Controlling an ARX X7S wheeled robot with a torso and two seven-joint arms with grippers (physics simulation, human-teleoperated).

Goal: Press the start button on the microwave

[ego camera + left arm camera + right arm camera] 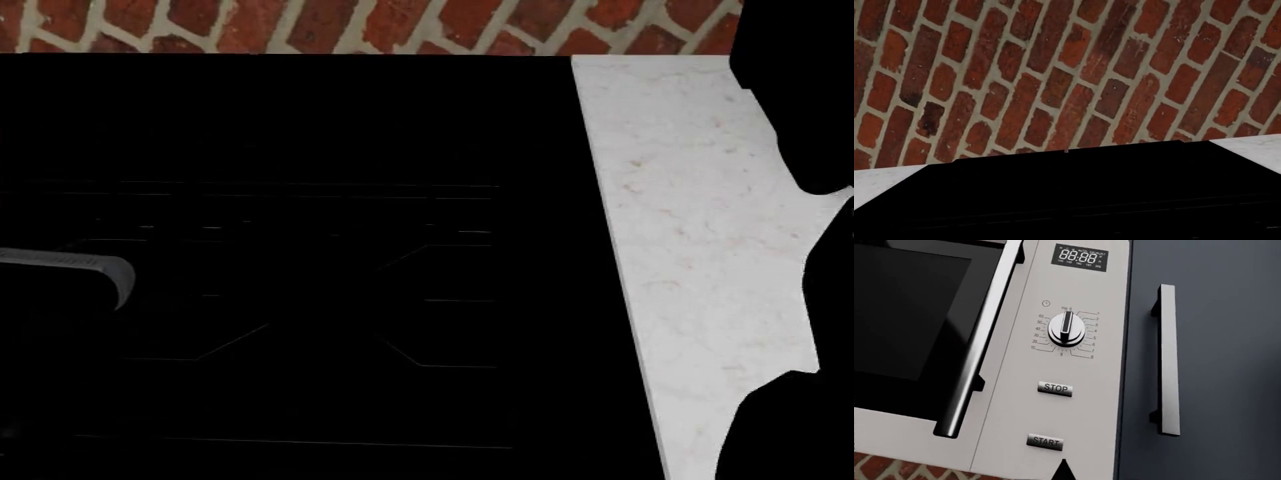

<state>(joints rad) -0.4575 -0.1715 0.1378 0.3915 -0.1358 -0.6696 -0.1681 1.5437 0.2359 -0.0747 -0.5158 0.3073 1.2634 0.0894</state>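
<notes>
The right wrist view shows the microwave's silver control panel [1074,365]. The START button [1045,441] sits low on the panel, below the STOP button [1055,388] and the timer dial [1067,329]. My right gripper [1064,469] shows only as one black pointed tip, the fingers together, just below and slightly right of the START button, very close to the panel. I cannot tell whether it touches. In the head view my right arm [801,90] is a dark shape rising at the right. My left arm is seen only in part, at the left of the head view.
The microwave's dark door [907,315] with a bar handle [981,350] lies beside the panel, and a navy cabinet door with a handle [1167,360] on the other side. Below are a black cooktop [294,260], a white marble counter [681,220] and a brick wall [1054,70].
</notes>
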